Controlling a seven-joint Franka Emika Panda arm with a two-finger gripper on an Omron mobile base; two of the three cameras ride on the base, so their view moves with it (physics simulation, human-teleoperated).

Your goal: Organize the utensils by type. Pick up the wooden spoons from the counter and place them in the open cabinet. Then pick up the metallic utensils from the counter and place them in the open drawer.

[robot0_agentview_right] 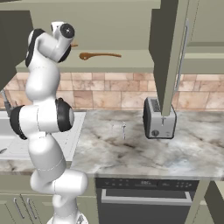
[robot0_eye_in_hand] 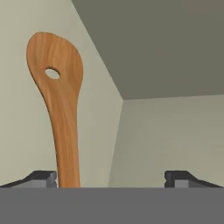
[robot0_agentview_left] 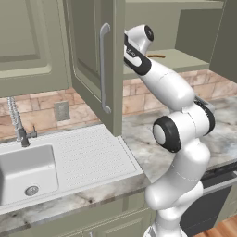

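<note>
olive-green cupboards frame this kitchen scene, where a wooden spoon (robot0_agentview_right: pixel 99 55) lies flat on the shelf (robot0_agentview_right: pixel 131 61) of the open cabinet (robot0_agentview_left: pixel 95 69), its bowl to the left and handle running right in the right base view. a second wooden spoon (robot0_eye_in_hand: pixel 59 100), with a small hole in its bowl, rises in the hand view beside the left fingertip of the gripper (robot0_eye_in_hand: pixel 111 178), whose jaws stand wide apart and grip nothing; whether the finger touches the handle cannot be told. below, a thin metal utensil (robot0_agentview_right: pixel 124 129) rests on the marbled table (robot0_agentview_right: pixel 131 153), left of a silver toaster (robot0_agentview_right: pixel 159 118). the white arm (robot0_agentview_left: pixel 178 134) reaches up into the cabinet beside its open door, with the sink (robot0_agentview_left: pixel 28 173) and ribbed drainboard (robot0_agentview_left: pixel 92 155) to the left.
</note>
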